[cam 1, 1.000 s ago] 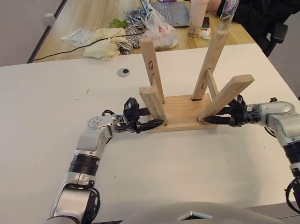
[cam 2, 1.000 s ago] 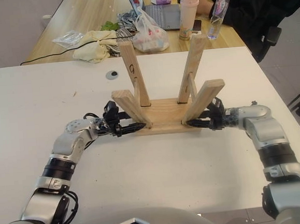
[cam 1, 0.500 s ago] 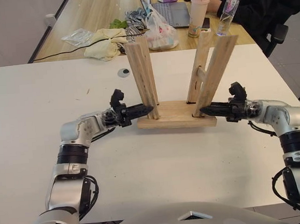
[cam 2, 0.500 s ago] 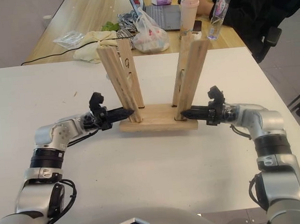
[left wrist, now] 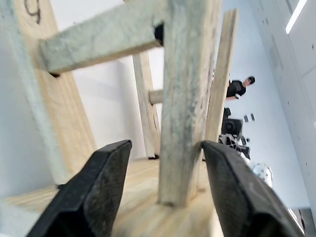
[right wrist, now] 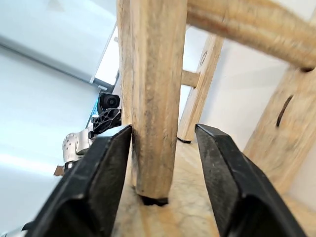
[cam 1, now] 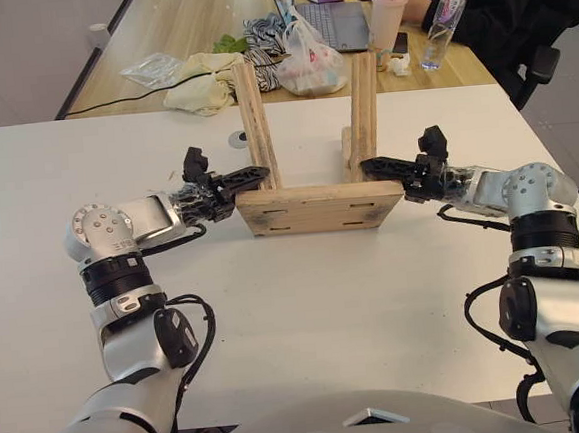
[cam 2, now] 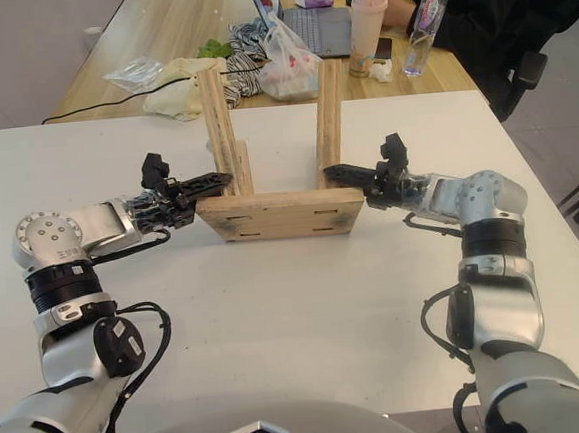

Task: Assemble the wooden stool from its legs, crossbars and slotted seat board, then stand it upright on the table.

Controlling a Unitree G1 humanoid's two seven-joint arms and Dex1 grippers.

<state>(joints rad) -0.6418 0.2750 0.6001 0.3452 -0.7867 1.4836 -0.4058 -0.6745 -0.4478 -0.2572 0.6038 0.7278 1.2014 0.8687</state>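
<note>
stool (cam 1: 319, 204) tipped on side on bench (cam 1: 307, 315); left tool (cam 1: 251, 175), right tool (cam 1: 374, 166) each spread astride a leg (cam 1: 253, 119), hooked loosely, likely for pivoting upright.

A wooden desk (cam 1: 169, 25) stands behind, with a laptop (cam 1: 326, 21), a pink cup (cam 1: 386, 18) and a bottle (cam 1: 442, 26). A plastic bag (cam 1: 310, 66), a striped cloth (cam 1: 261, 40) and a yellow cloth (cam 1: 199, 83) lie near them.

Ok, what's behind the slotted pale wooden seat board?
Behind the seat board, one wooden leg on each side shows above its edge: the left gripper straddles the left leg, the right gripper the right leg. The board covers anything lower behind it.
</note>
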